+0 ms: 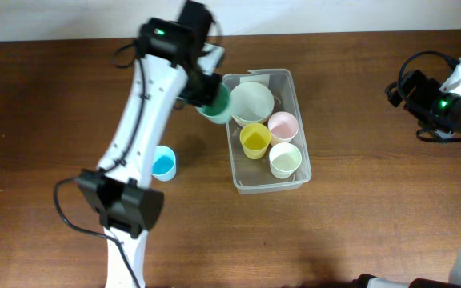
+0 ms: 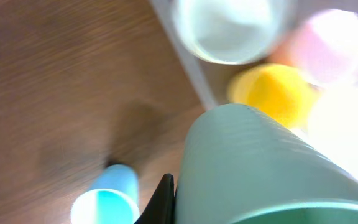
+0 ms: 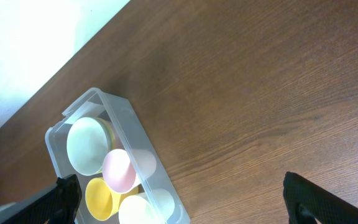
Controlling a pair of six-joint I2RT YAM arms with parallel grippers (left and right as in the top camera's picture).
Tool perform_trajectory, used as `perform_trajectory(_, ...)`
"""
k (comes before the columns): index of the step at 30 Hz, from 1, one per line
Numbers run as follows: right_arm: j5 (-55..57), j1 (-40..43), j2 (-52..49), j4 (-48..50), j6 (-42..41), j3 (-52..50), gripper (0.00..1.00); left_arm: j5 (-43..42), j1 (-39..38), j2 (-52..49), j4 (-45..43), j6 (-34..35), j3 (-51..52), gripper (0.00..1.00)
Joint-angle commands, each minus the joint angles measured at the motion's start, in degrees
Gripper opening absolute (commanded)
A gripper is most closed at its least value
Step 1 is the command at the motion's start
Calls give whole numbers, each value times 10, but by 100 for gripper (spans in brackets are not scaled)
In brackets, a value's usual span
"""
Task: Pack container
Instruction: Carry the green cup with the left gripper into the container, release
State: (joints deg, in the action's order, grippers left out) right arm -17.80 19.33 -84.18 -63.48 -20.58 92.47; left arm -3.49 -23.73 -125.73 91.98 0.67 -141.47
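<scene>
The clear plastic container [image 1: 298,164] sits at the table's middle. It holds a pale green bowl [image 1: 251,101], a yellow cup [image 1: 254,140], a pink cup [image 1: 282,126] and a whitish cup [image 1: 285,159]. My left gripper [image 1: 206,98] is shut on a green cup [image 1: 217,103] and holds it at the container's left edge; the green cup fills the lower right of the left wrist view [image 2: 260,168]. A blue cup [image 1: 164,163] stands on the table left of the container and shows in the left wrist view [image 2: 104,202]. My right gripper [image 3: 179,199] is open and empty, far to the right.
The wooden table ends at a white wall along the back [image 1: 334,16]. The right arm's body [image 1: 446,104] is at the right edge. The container also shows in the right wrist view [image 3: 138,134].
</scene>
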Motion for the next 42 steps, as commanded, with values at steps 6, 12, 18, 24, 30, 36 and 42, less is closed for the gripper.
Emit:
perform_trajectory(6, 5, 2, 1, 0, 1, 4, 99, 43, -100, 9, 5, -5, -1, 1)
perform_trajectory(12, 5, 2, 1, 0, 1, 4, 99, 44, -122, 9, 17, -5, 12, 1)
perform_trajectory(18, 5, 2, 1, 0, 1, 4, 99, 70, -123, 9, -16, -5, 98, 1)
perform_trajectory(24, 5, 2, 1, 0, 1, 4, 99, 58, -124, 9, -73, -5, 189, 1)
perform_trajectory(30, 5, 2, 1, 0, 1, 4, 99, 43, -124, 9, -87, -5, 219, 1)
perform_trajectory(36, 5, 2, 1, 0, 1, 4, 99, 16, -126, 9, -88, -5, 223, 1)
perform_trajectory(42, 5, 2, 1, 0, 1, 4, 99, 9, -151, 10, -78, -5, 223, 1)
